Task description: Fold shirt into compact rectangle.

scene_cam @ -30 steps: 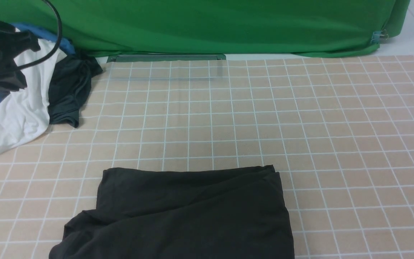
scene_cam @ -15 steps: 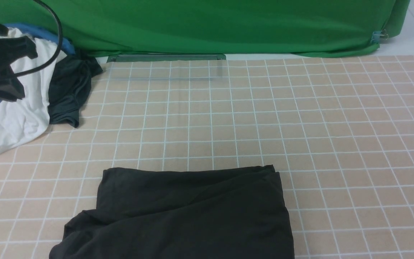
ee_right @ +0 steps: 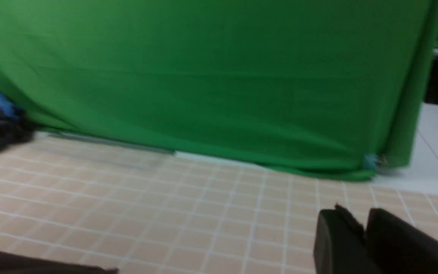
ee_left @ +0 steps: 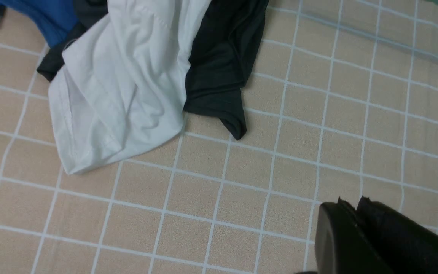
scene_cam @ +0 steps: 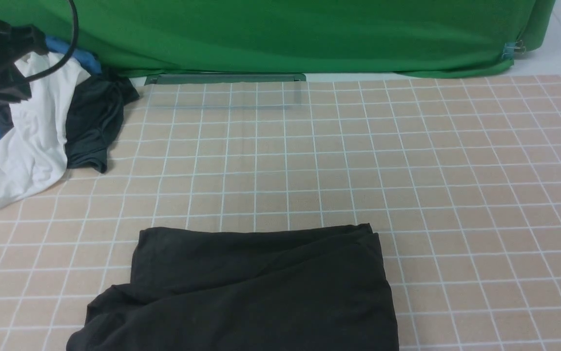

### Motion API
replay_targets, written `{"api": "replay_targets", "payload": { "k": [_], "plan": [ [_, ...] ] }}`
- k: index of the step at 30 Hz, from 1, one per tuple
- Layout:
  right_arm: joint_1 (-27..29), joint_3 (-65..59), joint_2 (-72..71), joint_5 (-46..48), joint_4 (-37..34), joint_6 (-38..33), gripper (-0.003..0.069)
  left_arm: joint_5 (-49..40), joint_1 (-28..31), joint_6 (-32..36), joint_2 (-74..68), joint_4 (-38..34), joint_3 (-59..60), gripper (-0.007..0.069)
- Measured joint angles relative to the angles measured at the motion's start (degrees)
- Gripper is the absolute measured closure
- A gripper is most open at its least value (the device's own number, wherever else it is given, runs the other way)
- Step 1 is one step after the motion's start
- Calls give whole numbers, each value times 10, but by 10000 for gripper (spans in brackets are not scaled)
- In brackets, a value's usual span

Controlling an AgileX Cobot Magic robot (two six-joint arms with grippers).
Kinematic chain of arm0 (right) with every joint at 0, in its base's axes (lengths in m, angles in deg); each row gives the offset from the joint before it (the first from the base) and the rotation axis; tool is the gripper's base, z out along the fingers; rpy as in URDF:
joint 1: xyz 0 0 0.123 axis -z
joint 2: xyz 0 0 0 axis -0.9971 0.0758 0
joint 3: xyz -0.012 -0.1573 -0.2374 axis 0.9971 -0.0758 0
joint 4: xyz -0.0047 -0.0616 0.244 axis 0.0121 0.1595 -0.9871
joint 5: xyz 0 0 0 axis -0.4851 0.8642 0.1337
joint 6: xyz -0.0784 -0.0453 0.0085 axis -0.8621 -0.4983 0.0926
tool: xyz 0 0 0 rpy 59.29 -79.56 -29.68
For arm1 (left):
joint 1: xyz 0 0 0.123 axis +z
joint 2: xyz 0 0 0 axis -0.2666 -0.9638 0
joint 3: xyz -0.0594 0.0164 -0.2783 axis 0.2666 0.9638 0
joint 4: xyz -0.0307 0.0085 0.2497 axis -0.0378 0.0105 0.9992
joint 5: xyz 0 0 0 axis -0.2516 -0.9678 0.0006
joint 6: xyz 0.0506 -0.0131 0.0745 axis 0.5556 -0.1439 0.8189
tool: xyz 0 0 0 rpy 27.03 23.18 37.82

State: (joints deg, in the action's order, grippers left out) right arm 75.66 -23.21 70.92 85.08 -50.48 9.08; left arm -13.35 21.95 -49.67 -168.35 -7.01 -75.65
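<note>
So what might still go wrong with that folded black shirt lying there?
The folded black T-shirt has a bulge sticking out at its near left corner, so the rectangle may end up uneven if that is left. The shut left gripper hangs near the heap with the white garment and the dark grey garment; it might snag one of them.

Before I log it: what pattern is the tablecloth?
Beige with white grid lines; front view.

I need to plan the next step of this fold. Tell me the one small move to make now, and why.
Probably bring the left pincer, shut and empty near the clothes pile, back toward the shirt's loose near-left corner. The shirt lies folded on the table, but that corner bulges past the upper layer's left edge, so it is not yet a clean rectangle.
</note>
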Motion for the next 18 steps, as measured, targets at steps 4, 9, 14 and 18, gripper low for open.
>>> {"api": "replay_targets", "payload": {
  "k": [4, 9, 14, 18],
  "plan": [
    [57, -66, -47, 20, 0, 0, 500, 0, 0, 5, 0, 3, 0, 590],
    [95, -72, -66, 72, 0, 0, 487, -4, 0, 7, 0, 5, 0, 590],
    [106, -72, -67, 79, 0, 0, 476, -9, 0, 21, 0, 5, 0, 590],
    [109, -72, -67, 80, 0, -1, 468, -13, 0, 33, 0, 5, 0, 590]
  ]
}}
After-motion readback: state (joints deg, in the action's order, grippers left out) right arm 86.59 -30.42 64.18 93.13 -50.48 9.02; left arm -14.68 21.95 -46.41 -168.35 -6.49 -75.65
